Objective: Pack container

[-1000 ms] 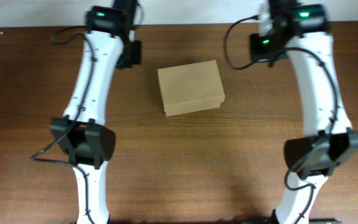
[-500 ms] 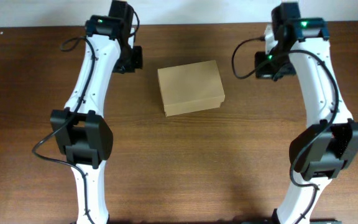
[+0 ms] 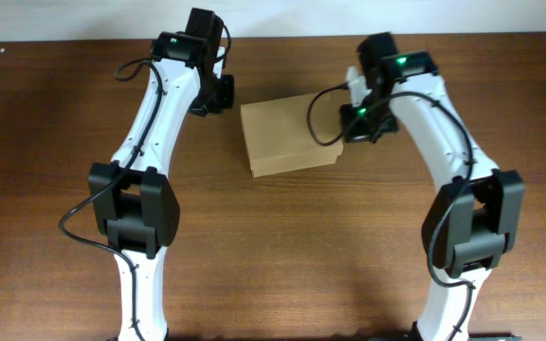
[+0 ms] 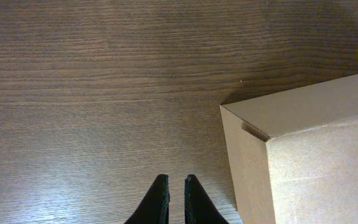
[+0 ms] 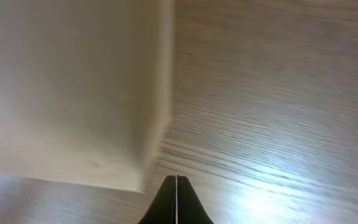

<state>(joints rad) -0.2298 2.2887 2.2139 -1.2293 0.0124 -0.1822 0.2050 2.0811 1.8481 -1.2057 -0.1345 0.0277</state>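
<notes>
We see both white-and-black arms stretched from the near edge of the dark brown wooden bench (image 3: 282, 256) toward its far half, each bent at a black elbow. The left arm (image 3: 150, 133) turns its wrist inward, just beside the far-left corner of the small tan-brown cardboard box (image 3: 287, 137). The right arm (image 3: 439, 114) crosses inward so that its wrist hangs over the box's right edge.

The box sits on the bench between the two wrists, in the far middle, slightly askew, with its top closed flat.

From overhead we cannot make out either tool, since the wrist housings and cables cover them. The right wrist housing also hides a strip of the box's right side.

The wrist cameras fill that gap. The left tool (image 4: 174, 186) points at bare bench (image 4: 104, 93), its two black tips all but pressed together with only a thin slit between them, pinching nothing. The box's corner (image 4: 309, 155) stands to its right, apart from the tips and cut off by the frame, and a seam shows at the corner.

The right tool (image 5: 176, 190) is pressed fully together, empty, just off the box's corner (image 5: 73, 87). That view is blurred, so box detail and bench (image 5: 278, 93) grain are smeared, and we cannot tell whether the tips touch the cardboard.
</notes>
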